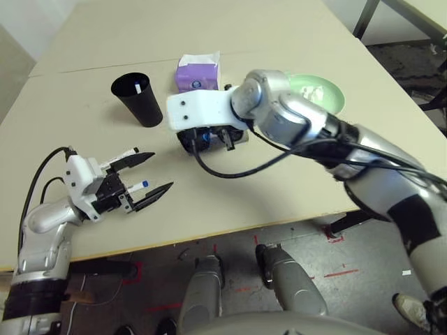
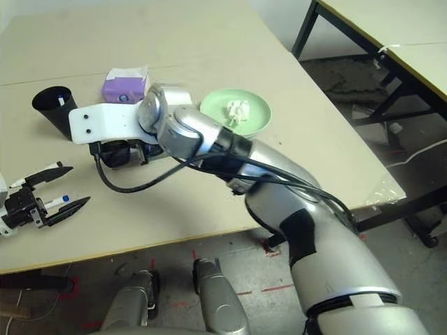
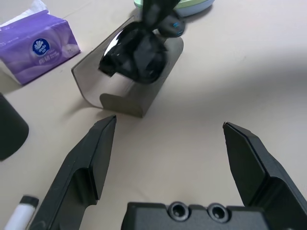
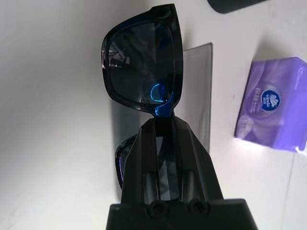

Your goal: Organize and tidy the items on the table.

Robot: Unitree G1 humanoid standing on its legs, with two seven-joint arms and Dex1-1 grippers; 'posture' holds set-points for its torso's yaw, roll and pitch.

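Over the middle of the counter (image 1: 293, 195), the right tool (image 4: 163, 120) is pinched tight on the bridge of the black sunglasses (image 4: 141, 60), holding them just above the open grey glasses case (image 3: 127, 76). Whether the frame touches the case cannot be told.

Near left: the left tool (image 1: 145, 174) hangs level with its fingers spread wide and nothing between them. Two white markers, one with a blue cap (image 2: 56, 202) and one with a black cap, lie on the counter under it.

Farther out:
- black cup (image 1: 138, 98), far left, upright, a white marker standing in it
- purple tissue box (image 1: 198, 72), just behind the case
- green plate (image 2: 241, 112), far right, stacked on a light-blue one as the left wrist view suggests, with the crumpled white tissue (image 2: 237, 112) on top

Count: one sunglasses, one case, one cup, one tissue box, two plates, one tissue, three markers.

Progress, as judged: plates stacked, one marker in the cup. Left: sunglasses into the case, case shut, blue-cap and black-cap markers into the cup, tissue perhaps to discard.
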